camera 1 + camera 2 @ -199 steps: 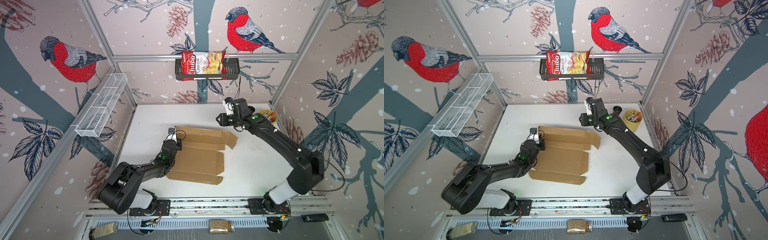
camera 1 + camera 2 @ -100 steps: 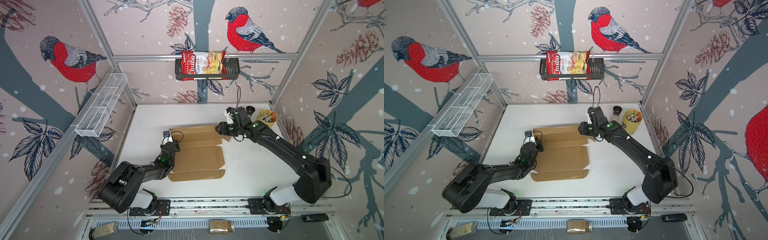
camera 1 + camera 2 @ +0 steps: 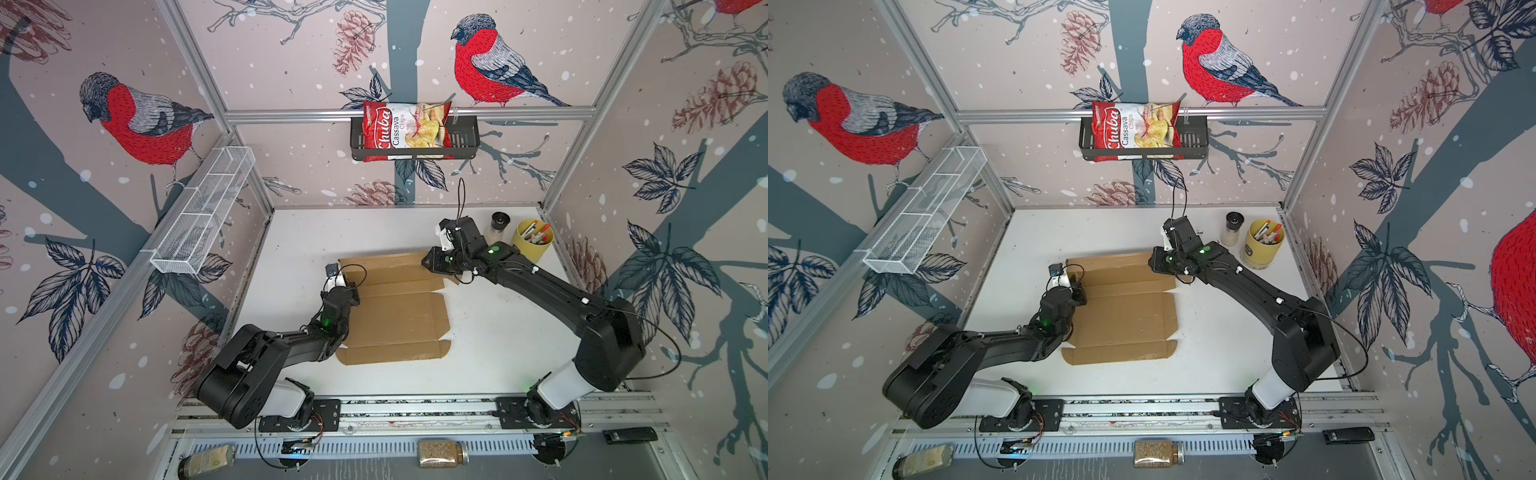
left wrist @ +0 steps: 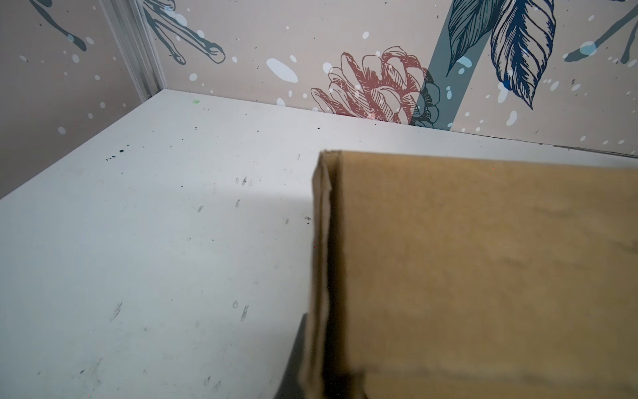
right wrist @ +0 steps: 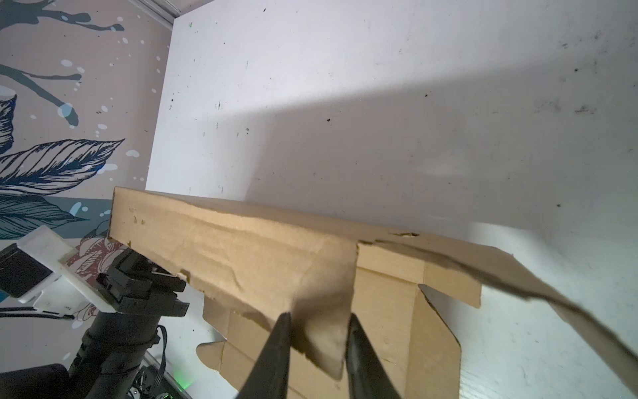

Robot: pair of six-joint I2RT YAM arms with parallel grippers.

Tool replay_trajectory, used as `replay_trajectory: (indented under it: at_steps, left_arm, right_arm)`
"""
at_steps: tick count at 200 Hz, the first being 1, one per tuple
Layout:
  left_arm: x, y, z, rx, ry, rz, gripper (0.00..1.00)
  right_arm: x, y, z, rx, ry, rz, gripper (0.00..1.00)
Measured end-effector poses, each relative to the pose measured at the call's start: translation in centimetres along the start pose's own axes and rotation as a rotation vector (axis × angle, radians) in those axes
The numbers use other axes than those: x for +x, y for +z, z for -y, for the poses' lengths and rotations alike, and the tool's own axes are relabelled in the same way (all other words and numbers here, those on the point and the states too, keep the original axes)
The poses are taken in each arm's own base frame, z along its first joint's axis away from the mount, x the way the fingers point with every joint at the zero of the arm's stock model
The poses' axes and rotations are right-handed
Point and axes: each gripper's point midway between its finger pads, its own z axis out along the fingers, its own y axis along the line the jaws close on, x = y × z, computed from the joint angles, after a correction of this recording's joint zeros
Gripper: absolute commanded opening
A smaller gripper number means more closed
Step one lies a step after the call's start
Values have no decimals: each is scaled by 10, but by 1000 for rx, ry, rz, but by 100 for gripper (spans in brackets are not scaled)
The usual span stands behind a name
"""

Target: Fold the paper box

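In both top views, the plain brown corrugated cardboard paper box [image 3: 399, 316] lies about the middle of the white table [image 3: 498, 332], its far panel raised. The left gripper [image 3: 352, 287] is clamped shut on the box's left edge. The right gripper [image 3: 430, 262] meets the far right flap. On the back wall a black wire basket [image 3: 469, 137] holds a red crisp bag [image 3: 395, 129]. At the table's far right corner a yellow cup [image 3: 524, 251] holds pens [image 3: 536, 230]. The white mesh tray [image 3: 199, 224] on the left wall shows no contents. Left wrist view: the paper box [image 4: 483, 259] shows a doubled edge running down into the closed jaws. Right wrist view: the two fingers [image 5: 276, 345] stand apart astride a flap corner, and I see no pinch. The sheet looks light, stiff in its panels, yielding at scored creases and easily crushed at edges. Flap edges near a crease seem the best hold.
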Motion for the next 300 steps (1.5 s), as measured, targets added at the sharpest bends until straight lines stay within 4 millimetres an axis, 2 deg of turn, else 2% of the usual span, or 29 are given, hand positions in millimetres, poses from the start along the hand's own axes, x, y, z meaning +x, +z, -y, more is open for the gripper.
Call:
replay_trajectory:
  at_steps: [40, 60, 80, 93, 123, 157, 189, 202, 236, 300]
  left_arm:
    - [-3, -2, 0, 0, -2, 5, 3]
    - [-5, -2, -2, -14, -6, -1, 3]
    - [-9, 0, -2, -33, -11, -11, 3]
    - [-10, 2, -2, -45, -14, -22, 3]
    - [-10, 8, -1, -73, 0, -58, 3]
    - [-6, 8, -1, -78, 11, -80, 3]
    - [-5, 10, 0, -80, 17, -90, 3]
    - [-3, 11, 0, -81, 19, -94, 3]
    - [-2, 14, 2, -81, 18, -97, 3]
    - [-4, 24, 13, -58, 20, -112, 3]
  right_arm:
    - [-3, -4, 2, -4, -12, 13, 43]
    - [-5, -19, 3, -18, -37, 41, 49]
    - [-3, -36, 10, -20, -52, 76, 49]
    - [3, -45, 22, -10, -47, 91, 46]
    - [33, -48, 64, 55, 18, 94, 24]
    - [71, -28, 85, 55, 117, 58, 17]
    - [90, 5, 75, 7, 173, 13, 14]
    - [93, 17, 74, -11, 193, 10, 12]
    - [102, 45, 94, 31, 268, 12, 10]
    - [100, 68, 127, 151, 272, 82, 10]
